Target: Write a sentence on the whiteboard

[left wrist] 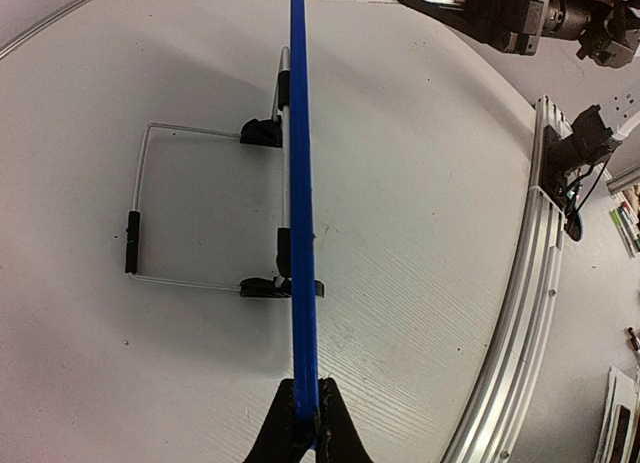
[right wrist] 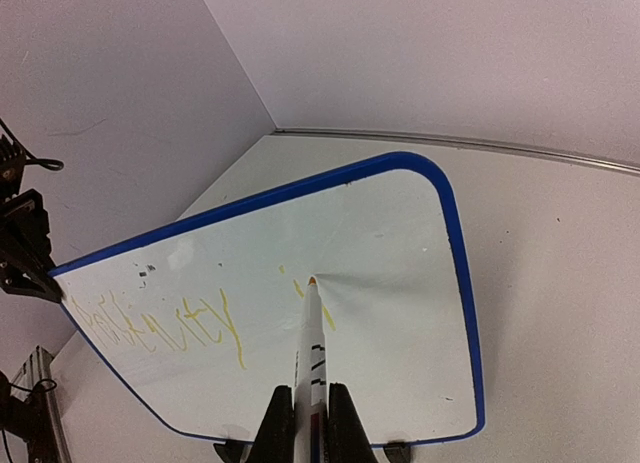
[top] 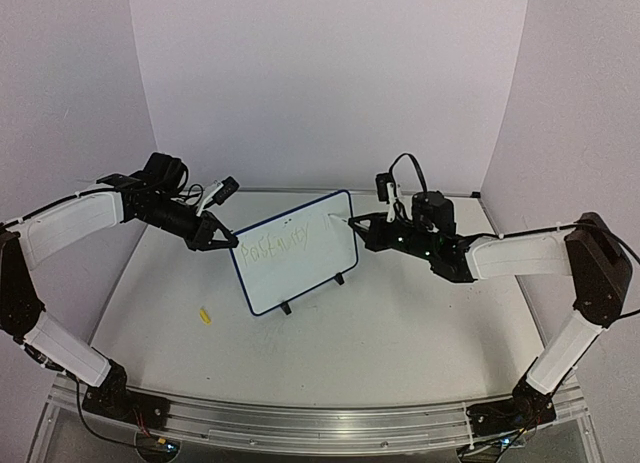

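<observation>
The whiteboard (top: 300, 268), white with a blue frame, stands tilted on two small black feet mid-table. My left gripper (top: 230, 241) is shut on its left edge; the left wrist view shows the blue edge (left wrist: 300, 183) pinched between the jaws of that gripper (left wrist: 305, 385). My right gripper (right wrist: 309, 393) is shut on a white marker (right wrist: 312, 338) whose orange tip touches the whiteboard (right wrist: 410, 283) right of centre. The sentence (right wrist: 165, 323) is a faint yellow scrawl on the left half, with short strokes beside the tip. In the top view the right gripper (top: 354, 221) is at the board's upper right.
A small yellow marker cap (top: 204, 315) lies on the table, front left of the board. A wire stand (left wrist: 140, 203) props the board from behind. An aluminium rail (top: 300, 423) runs along the near edge. Purple walls enclose the back and both sides.
</observation>
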`<state>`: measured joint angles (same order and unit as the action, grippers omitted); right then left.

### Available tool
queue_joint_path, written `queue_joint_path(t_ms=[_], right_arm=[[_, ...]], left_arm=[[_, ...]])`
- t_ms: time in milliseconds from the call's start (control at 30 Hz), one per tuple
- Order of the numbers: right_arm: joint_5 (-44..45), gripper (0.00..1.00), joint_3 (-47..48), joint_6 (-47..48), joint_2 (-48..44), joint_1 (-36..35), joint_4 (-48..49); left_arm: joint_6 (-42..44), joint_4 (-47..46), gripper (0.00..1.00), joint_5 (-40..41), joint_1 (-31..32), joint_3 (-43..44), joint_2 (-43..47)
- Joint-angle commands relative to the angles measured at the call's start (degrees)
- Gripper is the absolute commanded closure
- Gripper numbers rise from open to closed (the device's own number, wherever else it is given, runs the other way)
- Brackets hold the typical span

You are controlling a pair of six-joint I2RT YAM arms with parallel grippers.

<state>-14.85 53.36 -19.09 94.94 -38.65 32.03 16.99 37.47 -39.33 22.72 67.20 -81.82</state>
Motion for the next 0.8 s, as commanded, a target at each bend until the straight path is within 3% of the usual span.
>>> queue_joint_path(t_ms=[0, 767], right_arm=[[-0.38, 1.0, 2.63, 0.55, 0.07, -0.19, 1.53], [6.44, 1.0, 2.28, -1.44, 0.01, -0.2, 0.13]], left_arm=[[0.52, 1.68, 1.0, -0.7, 0.4, 1.88, -0.88], [0.57, 1.64, 1.0, -0.5, 0.4, 1.8, -0.54]])
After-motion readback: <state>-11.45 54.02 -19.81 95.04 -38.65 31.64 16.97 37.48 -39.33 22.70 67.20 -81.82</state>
